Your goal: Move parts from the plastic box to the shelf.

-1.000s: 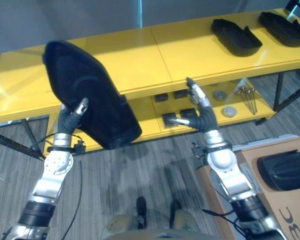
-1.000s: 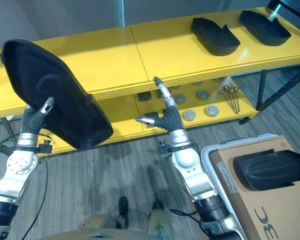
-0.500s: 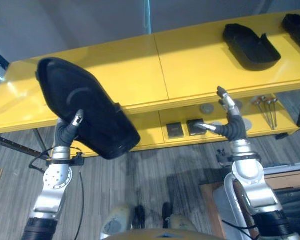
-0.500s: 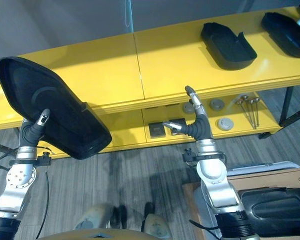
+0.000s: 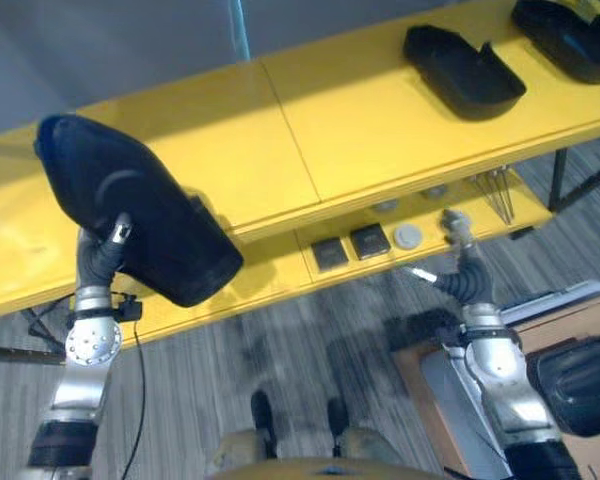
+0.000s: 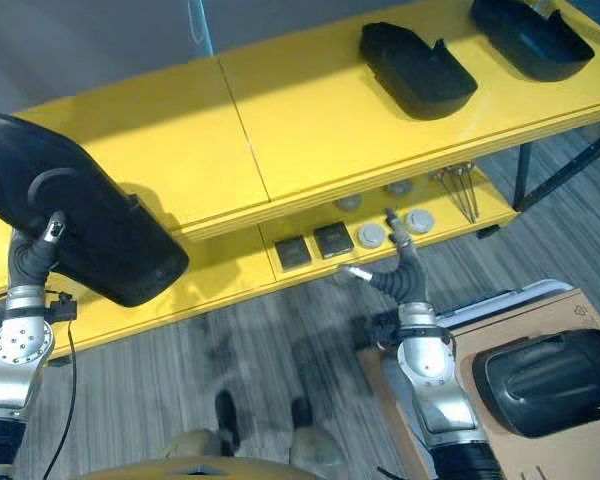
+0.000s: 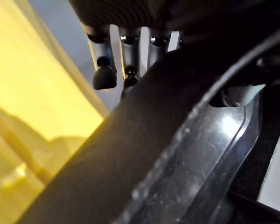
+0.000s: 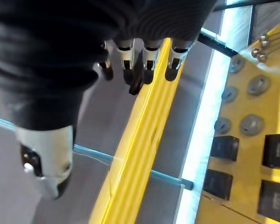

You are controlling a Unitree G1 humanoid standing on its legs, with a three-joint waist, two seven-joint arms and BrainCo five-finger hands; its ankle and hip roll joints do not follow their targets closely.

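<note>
Lowered since the earlier frames, the right hand (image 6: 385, 268) now sits in front of the lower shelf, below the top board's front edge where it was raised before. Its fingers are straight and spread, thumb out to the side, holding nothing. The left hand (image 5: 104, 252) grips a large black part (image 5: 130, 220), fingers curled round its edge with the thumb on its face, as in the earlier frames; the part is tilted, its upper end over the top board of the yellow shelf (image 5: 370, 130) and its lower end hanging past the front edge. Two more black parts (image 6: 416, 70) lie on the top board toward the right. Small square blocks (image 6: 312, 246), grey discs (image 6: 371, 236) and metal pins (image 6: 460, 192) lie on the lower shelf. Another black part (image 6: 545, 380) rests on a cardboard sheet in the plastic box (image 6: 500, 300) at lower right.
</note>
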